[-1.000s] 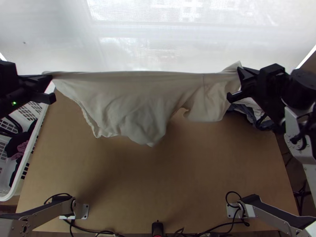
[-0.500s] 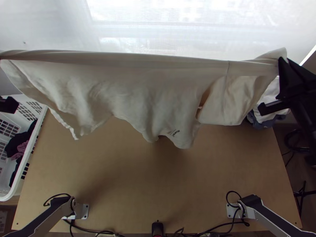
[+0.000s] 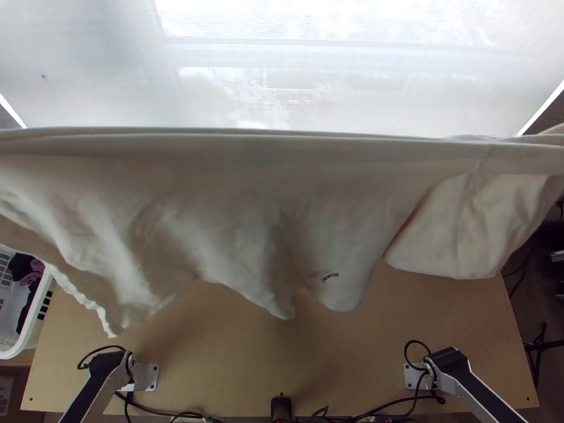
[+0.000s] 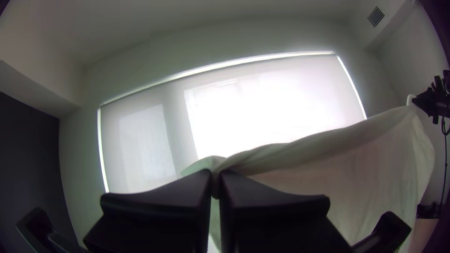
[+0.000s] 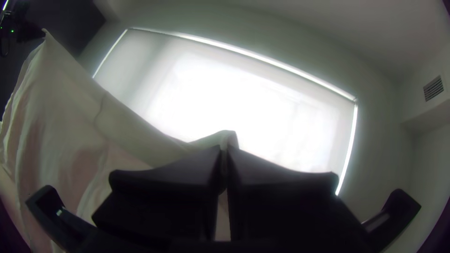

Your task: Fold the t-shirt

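The left gripper (image 4: 215, 180) pinches a corner of the pale t-shirt (image 4: 342, 154) between its two black fingers. The cloth stretches up to the right gripper (image 4: 433, 100), farther off, its upper edge pulled taut and the rest hanging. Behind stands a bright window (image 4: 262, 103) with a blind; a vent (image 4: 376, 16) sits high on the wall.

Daylight glows through a pale blind (image 4: 140, 140) on the window (image 4: 272, 107) beneath a white ceiling (image 4: 197, 11)
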